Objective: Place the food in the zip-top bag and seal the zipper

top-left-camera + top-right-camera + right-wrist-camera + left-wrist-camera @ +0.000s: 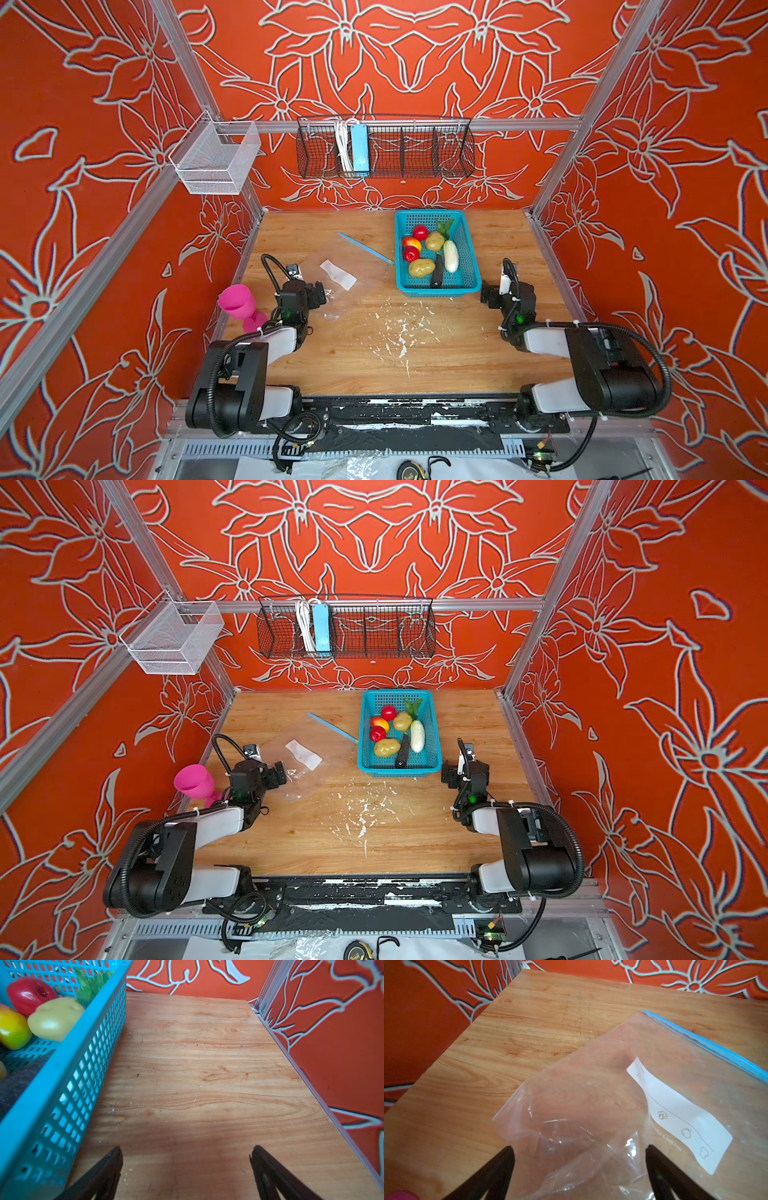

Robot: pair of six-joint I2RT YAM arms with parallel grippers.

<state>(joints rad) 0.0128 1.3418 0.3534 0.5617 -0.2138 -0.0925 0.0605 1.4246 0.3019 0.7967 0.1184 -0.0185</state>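
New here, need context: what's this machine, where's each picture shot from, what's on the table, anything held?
Two robot arms work at a wooden table. Both top views look down from two overhead cameras; the other two come from a camera on each wrist. On the table: a flat, clear zip-top bag with a blue zipper, a teal basket holding the toy food (apples, potatoes, radish, eggplant), and a pink goblet at the left edge. The left fingers are open over a bag corner; the right fingers are open beside the basket. Nothing is held.
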